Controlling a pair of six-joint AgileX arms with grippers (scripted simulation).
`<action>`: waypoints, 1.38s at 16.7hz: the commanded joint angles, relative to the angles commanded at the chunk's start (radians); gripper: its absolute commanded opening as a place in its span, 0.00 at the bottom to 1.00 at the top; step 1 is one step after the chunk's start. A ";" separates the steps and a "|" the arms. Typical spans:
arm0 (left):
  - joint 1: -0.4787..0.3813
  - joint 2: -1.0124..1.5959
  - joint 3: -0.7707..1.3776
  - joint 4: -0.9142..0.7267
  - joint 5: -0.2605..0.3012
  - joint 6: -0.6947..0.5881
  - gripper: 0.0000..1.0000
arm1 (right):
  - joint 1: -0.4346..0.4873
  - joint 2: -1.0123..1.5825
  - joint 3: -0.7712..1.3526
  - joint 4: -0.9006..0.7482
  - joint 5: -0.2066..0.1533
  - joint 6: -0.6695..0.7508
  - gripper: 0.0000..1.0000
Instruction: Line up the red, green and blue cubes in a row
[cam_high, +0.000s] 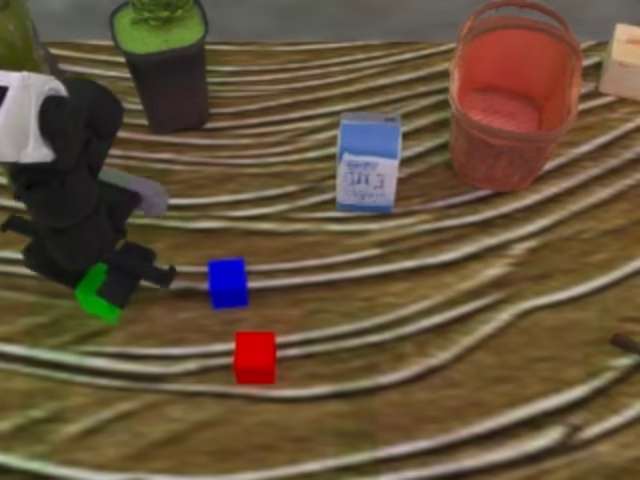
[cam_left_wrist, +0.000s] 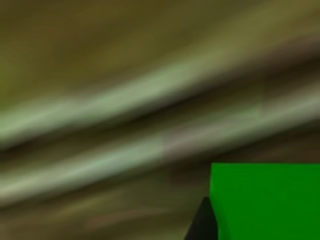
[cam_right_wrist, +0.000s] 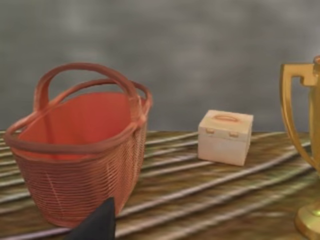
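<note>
The left gripper (cam_high: 108, 290) is working at the left side of the table (cam_high: 420, 400), and its fingers are pinching the green cube (cam_high: 97, 293), which is showing at the gripper's tip in the top view and filling one corner of the left wrist view (cam_left_wrist: 265, 200), with a dark fingertip (cam_left_wrist: 204, 222) lying against its side. Whether the cube is resting on the table or hanging just above it, I cannot tell. The blue cube (cam_high: 228, 283) is sitting near the gripper, to its right, and roughly level with the green one across the table. The red cube (cam_high: 255, 357) is lying apart from the blue one, closer to the near edge and slightly further right, so it is not falling on the same line. As a judgement, the task is standing at an early-to-middle stage: green and blue are looking close to forming a pair, though green is not yet released, and red is waiting to be brought into line. The right arm is parked off the right side, out of the top view; only a dark bit of its gripper (cam_right_wrist: 97, 225) is showing in its own wrist view, and I cannot tell how its fingers are standing. That view is facing the basket (cam_right_wrist: 75, 165), a small box (cam_right_wrist: 225, 137) and a gold trophy (cam_right_wrist: 305, 150). A carton (cam_high: 368, 162) and a dark planter (cam_high: 168, 65) are standing further back, clear of the cubes.
</note>
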 joint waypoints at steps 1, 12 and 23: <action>0.002 -0.009 0.015 -0.024 0.000 0.000 0.00 | 0.000 0.000 0.000 0.000 0.000 0.000 1.00; 0.012 -0.100 0.132 -0.237 -0.001 -0.002 0.00 | 0.000 0.000 0.000 0.000 0.000 0.000 1.00; -0.324 0.032 0.347 -0.346 -0.010 -0.550 0.00 | 0.000 0.000 0.000 0.000 0.000 0.000 1.00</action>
